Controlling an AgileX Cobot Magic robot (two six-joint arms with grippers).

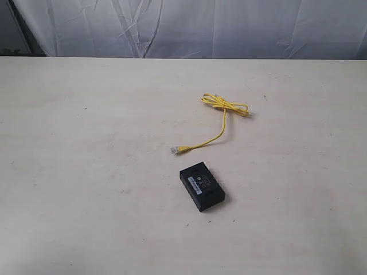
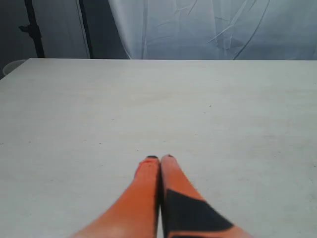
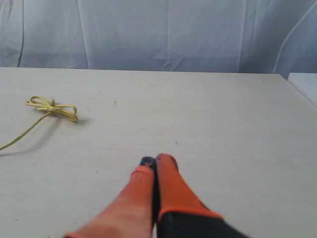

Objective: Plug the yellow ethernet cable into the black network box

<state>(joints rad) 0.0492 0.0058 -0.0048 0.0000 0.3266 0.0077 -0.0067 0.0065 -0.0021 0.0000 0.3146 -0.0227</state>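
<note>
Nearest, the black network box (image 1: 202, 186) sits flat on the worktop (image 1: 86, 172); the yellow ethernet cable (image 1: 222, 123) lies just beyond, not touching it. Light and floppy, it is probably best pinched behind its clear plug (image 1: 174, 150). Both the left gripper (image 2: 159, 158) and right gripper (image 3: 154, 159) are pressed together, empty

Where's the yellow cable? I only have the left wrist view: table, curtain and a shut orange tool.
Observer: The exterior view shows the cable on the table, knotted in a loop at its far end.
Operator: And the box it plugs into?
Observer: The box lies flat, nearer that camera than the knot.
Operator: Is anything plugged in?
Observer: No; the plug lies loose near the box, not touching it.
</note>
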